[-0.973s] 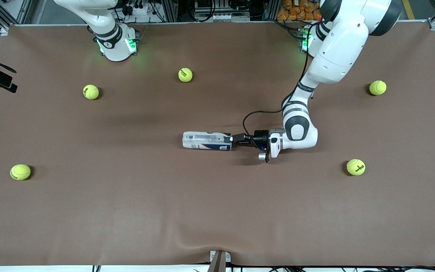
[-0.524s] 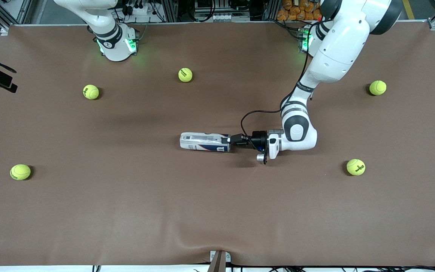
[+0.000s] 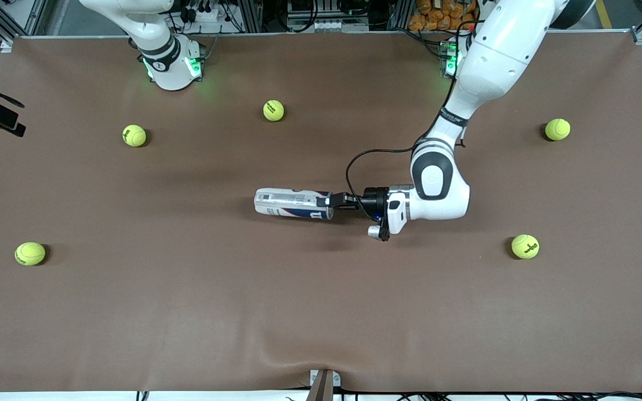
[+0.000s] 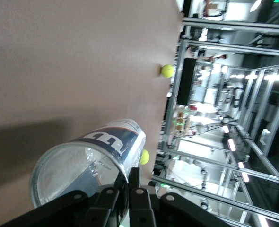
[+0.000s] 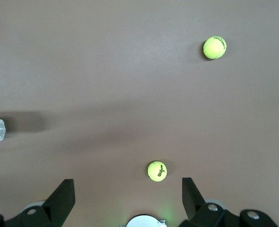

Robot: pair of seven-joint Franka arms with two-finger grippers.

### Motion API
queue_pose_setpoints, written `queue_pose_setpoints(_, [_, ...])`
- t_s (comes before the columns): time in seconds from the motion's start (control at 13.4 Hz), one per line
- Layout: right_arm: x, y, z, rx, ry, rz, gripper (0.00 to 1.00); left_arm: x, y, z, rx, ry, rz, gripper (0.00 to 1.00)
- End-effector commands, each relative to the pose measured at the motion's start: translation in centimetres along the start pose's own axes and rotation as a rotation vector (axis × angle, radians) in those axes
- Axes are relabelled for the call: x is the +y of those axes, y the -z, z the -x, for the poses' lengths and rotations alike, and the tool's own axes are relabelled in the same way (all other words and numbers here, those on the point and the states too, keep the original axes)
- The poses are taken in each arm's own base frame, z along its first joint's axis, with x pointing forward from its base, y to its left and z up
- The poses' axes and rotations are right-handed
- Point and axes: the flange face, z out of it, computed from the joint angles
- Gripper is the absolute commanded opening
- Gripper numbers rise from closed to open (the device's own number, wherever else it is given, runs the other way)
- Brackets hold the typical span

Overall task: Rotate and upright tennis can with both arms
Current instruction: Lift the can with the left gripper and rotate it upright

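Can [image 3: 293, 203] lying sideways | left tool [image 3: 329, 201] clamps its rim | right tool [image 5: 127, 198] spread, arm mostly off-frame

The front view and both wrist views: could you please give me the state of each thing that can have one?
tennis can: held on its side above the table, gripped at its dark-blue end.
left gripper: jaws shut on the tennis can's rim, up above the table.
right gripper: jaws open, empty, waiting above the table.
tennis balls: loose, resting apart on the table.
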Motion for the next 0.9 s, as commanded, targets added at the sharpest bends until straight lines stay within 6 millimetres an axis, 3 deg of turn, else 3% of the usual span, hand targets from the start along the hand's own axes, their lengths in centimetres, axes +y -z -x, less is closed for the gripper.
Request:
queue_pose_setpoints(0.0, [0.1,0.2,0.3,-0.002,0.0,0.011,1.0,4.1,0.4,-0.4,-0.016,0.038,-0.1,0.0])
queue_pose_setpoints(0.52, [0.1,0.2,0.3,-0.002,0.002,0.012,1.0,10.4,0.7,0.6,-0.032,0.067,-0.38,0.0])
queue_pose_setpoints(0.82, [0.0,0.2,0.3,-0.002,0.002,0.01,1.0,15.5,1.8,0.2,0.067,0.169,-0.505,0.0])
